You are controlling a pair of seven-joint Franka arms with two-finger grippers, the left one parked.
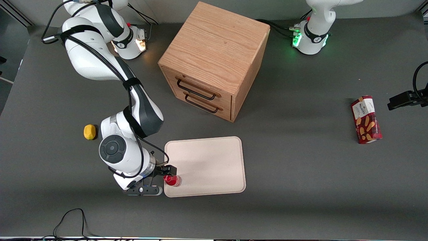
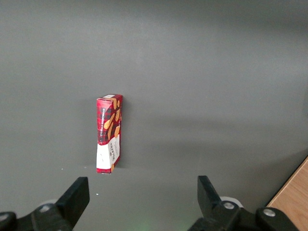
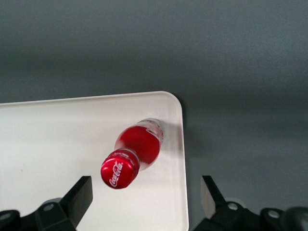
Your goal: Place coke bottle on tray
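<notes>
Now we see the coke bottle (image 3: 139,144) standing on the tray (image 1: 214,157) close to its rim, below our spread end effector (image 3: 144,202), so a careless retreat could tip it over.

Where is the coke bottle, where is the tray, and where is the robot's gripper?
coke bottle (image 3: 120,169): right wrist view, on its red cap.
tray (image 1: 214,157): front view, on its bare middle.
gripper (image 1: 169,172): front view, between its open fingertips, above the bottle.
</notes>
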